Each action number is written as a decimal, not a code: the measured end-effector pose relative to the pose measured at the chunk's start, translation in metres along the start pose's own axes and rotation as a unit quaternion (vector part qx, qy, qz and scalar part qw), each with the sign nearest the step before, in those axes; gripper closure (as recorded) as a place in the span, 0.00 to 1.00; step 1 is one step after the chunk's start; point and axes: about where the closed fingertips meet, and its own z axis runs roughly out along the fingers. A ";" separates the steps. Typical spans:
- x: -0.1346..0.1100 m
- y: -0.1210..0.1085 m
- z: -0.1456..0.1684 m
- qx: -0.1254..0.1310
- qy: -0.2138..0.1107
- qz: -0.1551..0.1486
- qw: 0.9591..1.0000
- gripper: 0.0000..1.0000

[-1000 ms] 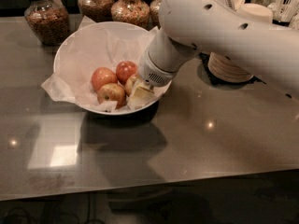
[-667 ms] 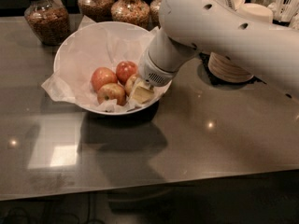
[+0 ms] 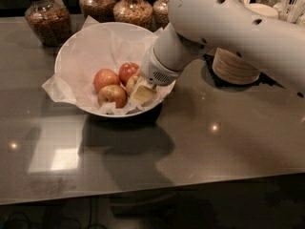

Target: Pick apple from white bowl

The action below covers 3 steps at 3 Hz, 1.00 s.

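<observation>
In white bowl [image 3: 60, 56], gripper [image 3: 142, 93] beside apple [image 3: 130, 84]

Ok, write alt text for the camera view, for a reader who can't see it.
A white robot arm has its hand in a paper-lined white bowl, right beside a pale apple, with three redder apples next to it. The bowl sits on a dark glossy table, jars of dry food behind it.

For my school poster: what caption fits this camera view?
The robot's gripper sits down in the white bowl, right by the apple.
</observation>
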 end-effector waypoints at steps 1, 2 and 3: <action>-0.015 -0.001 -0.015 -0.034 -0.059 0.002 0.998 1.00; -0.040 -0.003 -0.036 -0.082 -0.120 -0.007 0.989 1.00; -0.052 -0.008 -0.057 -0.119 -0.166 -0.011 0.979 1.00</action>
